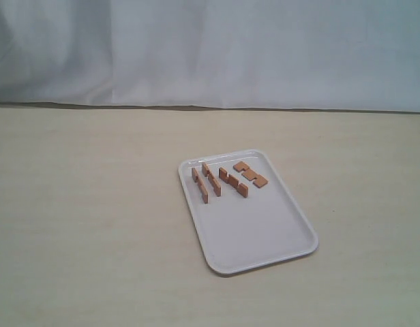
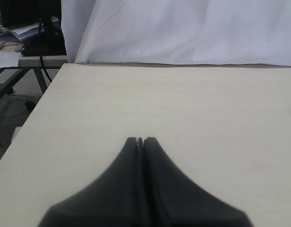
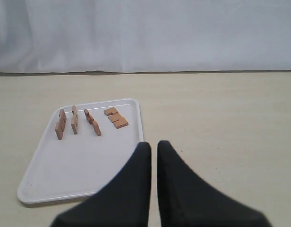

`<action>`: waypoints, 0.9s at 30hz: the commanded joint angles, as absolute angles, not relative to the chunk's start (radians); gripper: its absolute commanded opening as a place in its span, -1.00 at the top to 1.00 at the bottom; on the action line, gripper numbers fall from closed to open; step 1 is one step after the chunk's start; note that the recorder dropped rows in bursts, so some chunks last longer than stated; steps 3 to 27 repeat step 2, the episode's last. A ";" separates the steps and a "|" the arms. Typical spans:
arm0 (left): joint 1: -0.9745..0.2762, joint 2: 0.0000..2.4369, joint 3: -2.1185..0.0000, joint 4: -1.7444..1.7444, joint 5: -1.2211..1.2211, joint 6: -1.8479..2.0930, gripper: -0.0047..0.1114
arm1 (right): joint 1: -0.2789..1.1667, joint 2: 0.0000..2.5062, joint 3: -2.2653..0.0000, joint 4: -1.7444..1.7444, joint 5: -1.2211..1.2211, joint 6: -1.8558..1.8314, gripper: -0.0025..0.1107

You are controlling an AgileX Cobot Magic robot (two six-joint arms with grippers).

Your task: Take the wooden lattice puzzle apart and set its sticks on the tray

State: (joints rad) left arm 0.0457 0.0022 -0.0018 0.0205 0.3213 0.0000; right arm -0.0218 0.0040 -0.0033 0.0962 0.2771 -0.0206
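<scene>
The white tray (image 1: 254, 228) lies on the table, right of centre. On its far end are four separate reddish-brown sticks, no longer crossed as a lattice. Three stand on edge side by side (image 1: 200, 184) (image 1: 212, 178) (image 1: 233, 182), and one lies flat (image 1: 250, 174). The right wrist view shows the same tray (image 3: 74, 168) and sticks (image 3: 74, 119). My right gripper (image 3: 153, 144) hovers by the tray's near corner, fingers together with only a thin slit, holding nothing. My left gripper (image 2: 140, 140) is shut and empty over bare table. Neither gripper appears in the exterior view.
A white cloth (image 1: 210, 48) hangs behind the table's far edge. The left wrist view shows the table's side edge (image 2: 32, 118), with a desk and cables (image 2: 37, 42) beyond it.
</scene>
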 commanded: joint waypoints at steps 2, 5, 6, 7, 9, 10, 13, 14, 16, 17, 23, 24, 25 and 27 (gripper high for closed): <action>0.045 0.000 0.000 0.016 0.308 0.000 0.92 | -0.020 0.000 0.000 0.097 0.282 -0.031 0.88; 0.045 0.000 0.000 0.016 0.308 0.000 0.92 | -0.020 0.000 0.000 0.097 0.282 -0.031 0.88; 0.045 0.000 0.000 0.016 0.308 0.000 0.92 | -0.020 0.000 0.000 0.097 0.282 -0.031 0.88; 0.045 0.000 0.000 0.016 0.308 0.000 0.92 | -0.020 0.000 0.000 0.097 0.282 -0.031 0.88; 0.045 0.000 0.000 0.016 0.308 0.000 0.92 | -0.020 0.000 0.000 0.097 0.282 -0.031 0.88; 0.045 0.000 0.000 0.016 0.308 0.000 0.92 | -0.020 0.000 0.000 0.097 0.282 -0.031 0.88; 0.045 0.000 0.000 0.016 0.308 0.000 0.92 | -0.020 0.000 0.000 0.097 0.282 -0.031 0.88; 0.045 0.000 0.000 0.016 0.308 0.000 0.92 | -0.020 0.000 0.000 0.097 0.282 -0.031 0.88; 0.045 0.000 0.000 0.016 0.308 0.000 0.92 | -0.020 0.000 0.000 0.097 0.282 -0.031 0.88; 0.045 0.000 0.000 0.016 0.308 0.000 0.92 | -0.020 0.000 0.000 0.097 0.282 -0.031 0.88; 0.045 0.000 0.000 0.016 0.308 0.000 0.92 | -0.020 0.000 0.000 0.097 0.282 -0.031 0.88; 0.045 0.000 0.000 0.016 0.308 0.000 0.92 | -0.020 0.000 0.000 0.097 0.282 -0.031 0.88; 0.045 0.000 0.000 0.016 0.308 0.000 0.92 | -0.020 0.000 0.000 0.097 0.282 -0.031 0.88; 0.045 0.000 0.000 0.016 0.308 0.000 0.92 | -0.020 0.000 0.000 0.097 0.282 -0.031 0.88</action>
